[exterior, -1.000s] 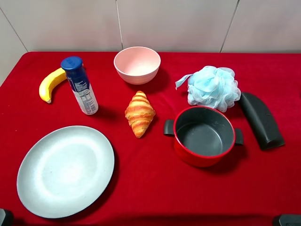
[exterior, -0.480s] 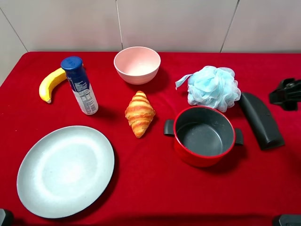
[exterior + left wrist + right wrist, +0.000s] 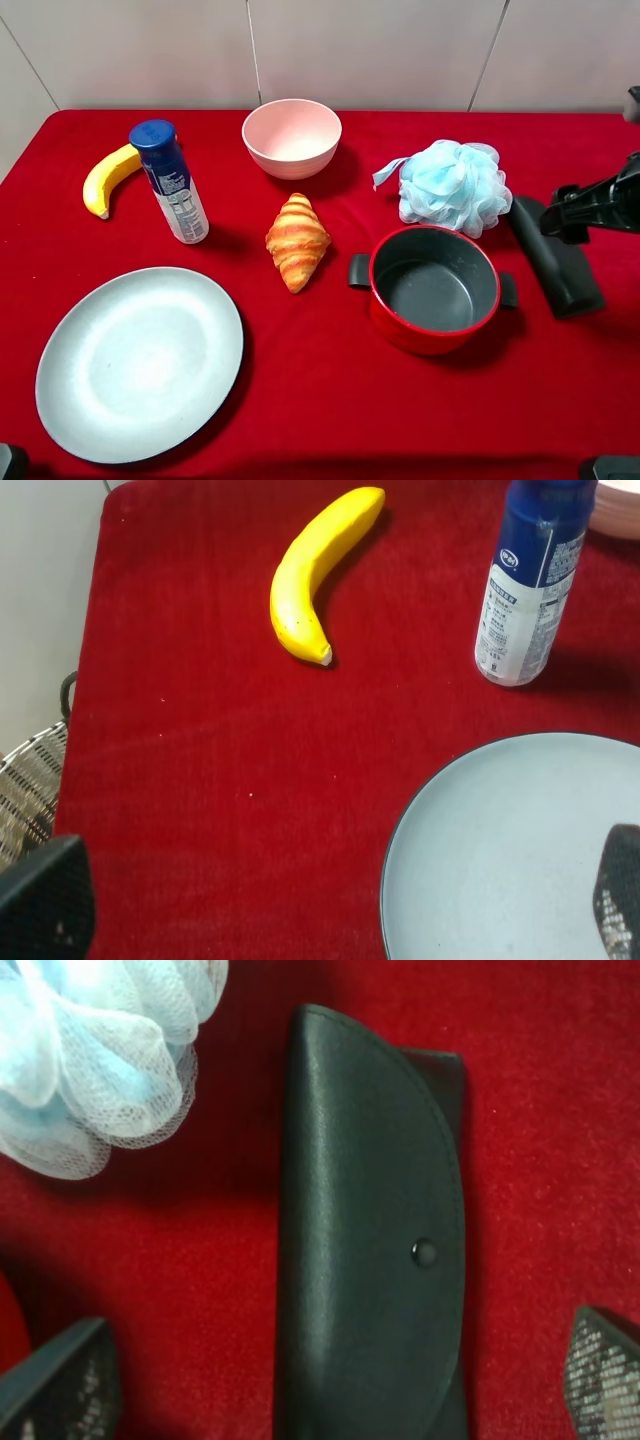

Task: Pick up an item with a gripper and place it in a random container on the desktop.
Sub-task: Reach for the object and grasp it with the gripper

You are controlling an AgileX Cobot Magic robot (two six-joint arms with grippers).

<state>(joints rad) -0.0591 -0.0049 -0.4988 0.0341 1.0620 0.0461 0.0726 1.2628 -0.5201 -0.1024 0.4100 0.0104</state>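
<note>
The item, a long matte black case (image 3: 562,268), lies on the red desktop (image 3: 320,400) at the right, beside the red pot. My right gripper (image 3: 568,213) hovers over the case's far end. In the right wrist view the case (image 3: 370,1250) runs lengthwise between the two spread fingertips (image 3: 60,1390), apart from both, so the right gripper (image 3: 335,1390) is open and holds nothing. The container, a pale pink bowl (image 3: 291,137), stands empty at the back centre. My left gripper (image 3: 330,895) is open above the cloth and the plate's edge.
A red pot with black handles (image 3: 434,290) sits just left of the case, and a blue bath pouf (image 3: 453,186) sits behind the pot. A croissant (image 3: 297,241), a blue-capped bottle (image 3: 170,182), a banana (image 3: 108,178) and a blue-grey plate (image 3: 140,360) fill the left half.
The right arm has come in from the right edge and moved left and down over the black case. Nothing on the table has shifted.
</note>
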